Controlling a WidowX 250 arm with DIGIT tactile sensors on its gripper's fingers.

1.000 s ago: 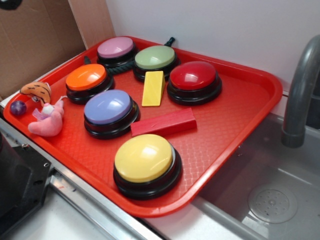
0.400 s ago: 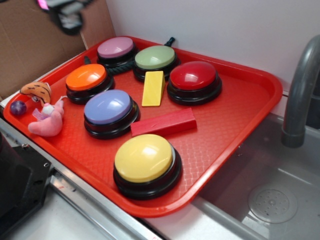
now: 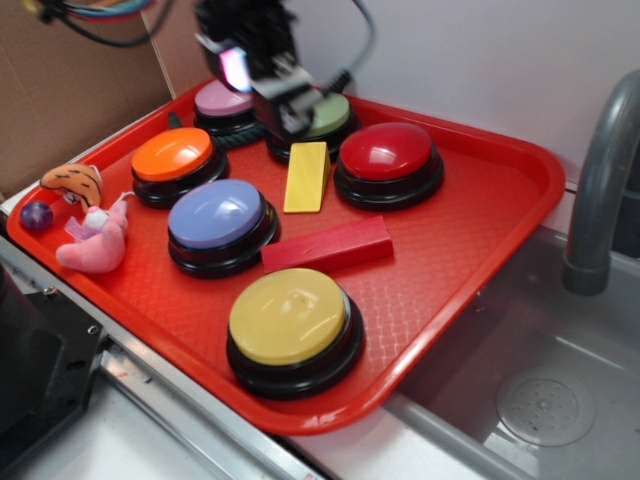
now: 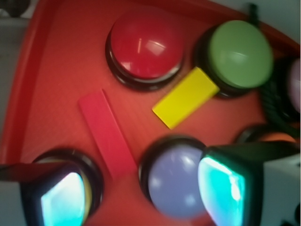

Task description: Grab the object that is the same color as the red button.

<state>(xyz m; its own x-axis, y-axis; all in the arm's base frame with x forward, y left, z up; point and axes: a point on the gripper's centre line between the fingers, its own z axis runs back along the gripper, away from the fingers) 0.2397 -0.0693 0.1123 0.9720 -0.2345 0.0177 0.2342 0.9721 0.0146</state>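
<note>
Above the tray (image 3: 520,170), the gripper (image 4: 141,193) was held spread wide; the red block (image 4: 107,134) was not yet grasped.

The red block (image 3: 327,245) (image 4: 107,136) was a long, flat, plain matte rectangle. It lay flat on the red tray (image 3: 480,215), roughly at the tray's middle, slanted so that 1 end pointed toward the tray's right edge and the other toward its left edge. Nothing held or touched it from above.

The red button (image 3: 387,152) (image 4: 146,43) was a big, round, glossy deep-red dome on a black circular base. It sat upright near the tray's far edge, toward the far right corner. The block lay on the near side of the button, close to it but apart from it.
</note>
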